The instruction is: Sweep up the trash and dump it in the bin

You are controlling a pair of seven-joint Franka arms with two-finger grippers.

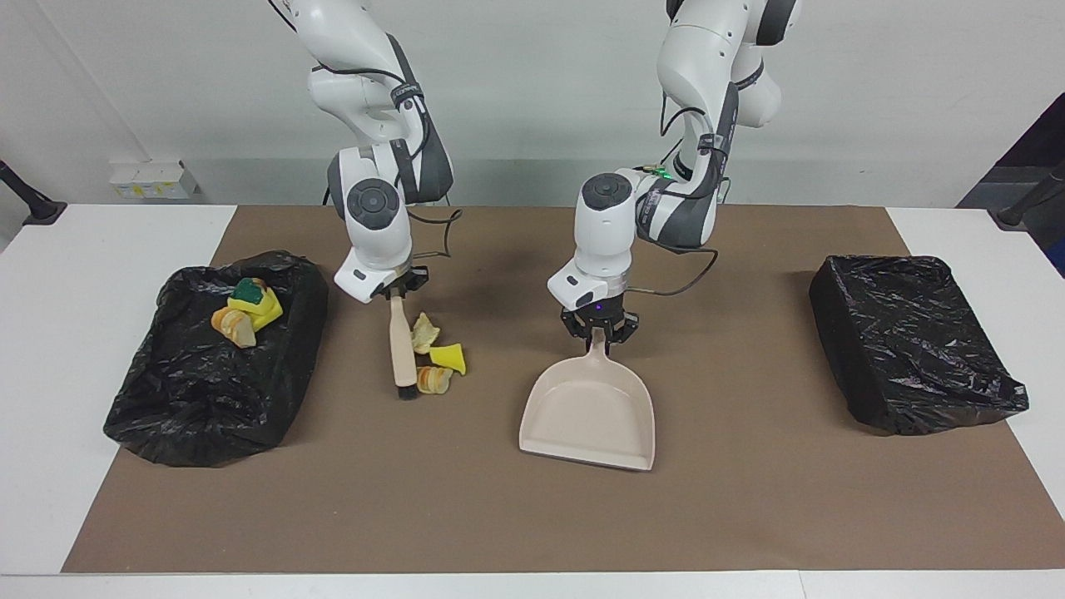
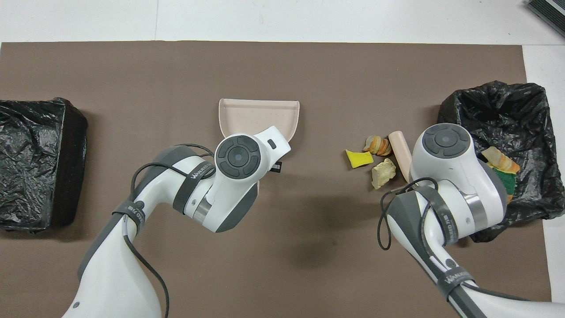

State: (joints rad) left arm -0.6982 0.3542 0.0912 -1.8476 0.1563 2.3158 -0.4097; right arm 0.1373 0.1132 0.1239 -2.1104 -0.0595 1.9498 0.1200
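Pinching dustpan (image 1: 589, 408) handle, left tool (image 1: 598, 333), right tool (image 1: 398, 293) clamping brush (image 1: 403, 345) beside trash (image 1: 439, 358)

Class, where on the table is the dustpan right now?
The dustpan lies mid-table on the brown mat, between the two black bins, its handle gripped by the left gripper; the loose trash lies toward the right arm's end.

Dustpan (image 2: 258, 115) mid-mat, left arm over its handle. Three scraps (image 2: 373, 158) beside brush handle (image 2: 401, 148). More scraps in the bin (image 2: 525, 115) at right arm's end.
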